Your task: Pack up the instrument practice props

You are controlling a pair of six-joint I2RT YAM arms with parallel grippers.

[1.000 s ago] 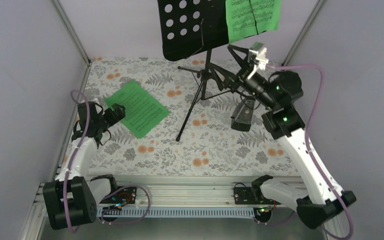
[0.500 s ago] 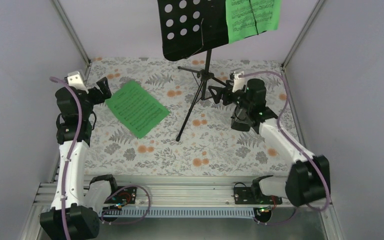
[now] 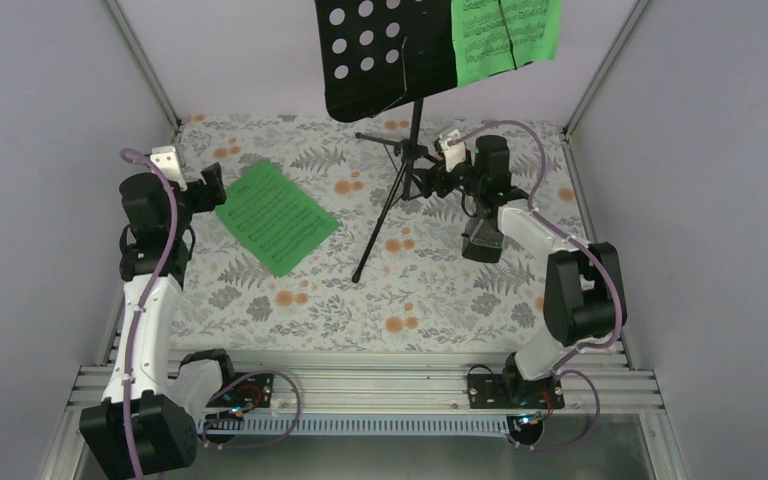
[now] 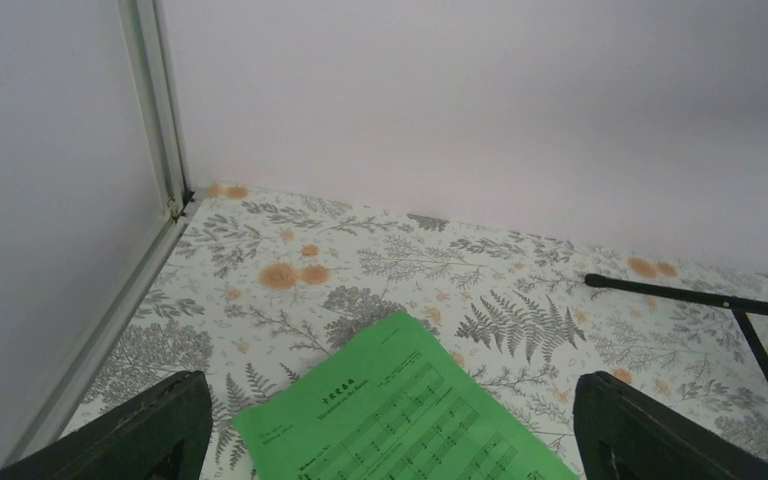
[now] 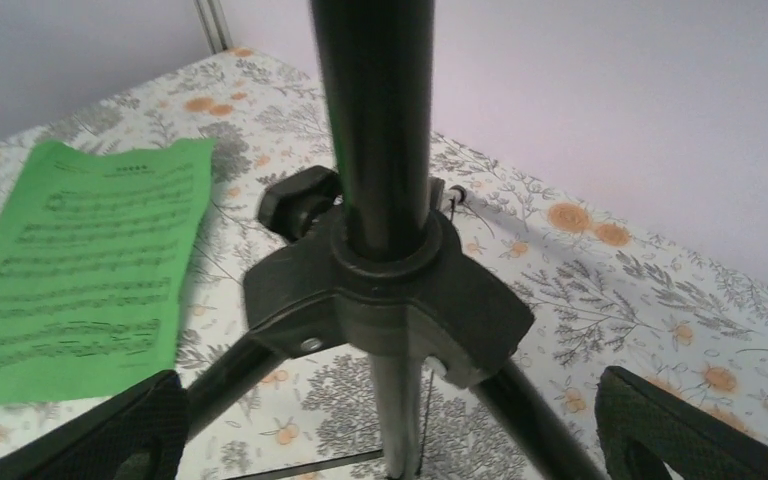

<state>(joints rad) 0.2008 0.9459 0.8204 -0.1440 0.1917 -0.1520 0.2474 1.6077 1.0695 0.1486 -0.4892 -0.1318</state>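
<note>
Robot lab test booth, plain pale walls, aluminium corner posts, floral tabletop, mounting rail

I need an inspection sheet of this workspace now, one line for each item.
Surface: floral cloth, flat.
Job's things: music stand upright, one green sheet on its desk; second green sheet flat on cloth; metronome right of stand.
Clutter: nothing seen.
Tools: left tool open, by the flat sheet; right tool open, at the stand's tripod hub.
Cables: purple cable along each arm, loose loops.
Surroundings: plain walls, metal corner posts.
</note>
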